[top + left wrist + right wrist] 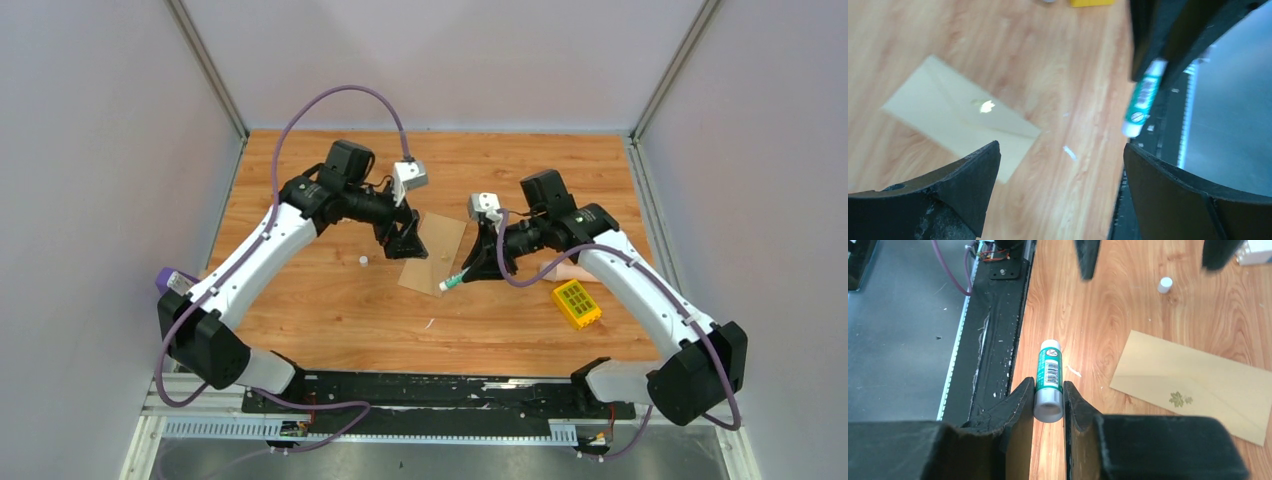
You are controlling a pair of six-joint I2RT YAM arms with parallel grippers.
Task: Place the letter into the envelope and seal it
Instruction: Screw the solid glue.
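1. Step in hand: sealing, by my read. The flat tan-brown kraft paper envelope (432, 250) lies mid-way across the wooden table (330, 320), between the two arms. Its flap looks folded down flat.
2. The right gripper (1048, 386) is pinched narrow on a green-and-white glue stick (1049, 362). The stick's free end is just beside the envelope's near right corner. I can't tell whether it touches anything.
3. The left gripper (1060, 150) has its jaws wide apart and holds nothing. It hangs over the envelope's far left edge.
4. A small white round cap (363, 261) sits on the table left of the envelope, apart from it. It is likely the stick's cap.
5. The pale cream bordered paper letter shows in no view. It is probably already inside the envelope, but that's unconfirmed.
6. Next move: if there's no glue on yet, the left gripper needs to lift or pin the flap and the right needs to run the stick along its edge. Otherwise the stick goes aside and the flap gets pressed down. The thin paper may slide.
7. Hard to make out:
   - whether glue is on the flap
   - which end of the stick is the glue end
   - the envelope in the left wrist view, which is blurred and washed pale
   - a pale thing behind the yellow ridged block (577, 303), half hidden by the right arm
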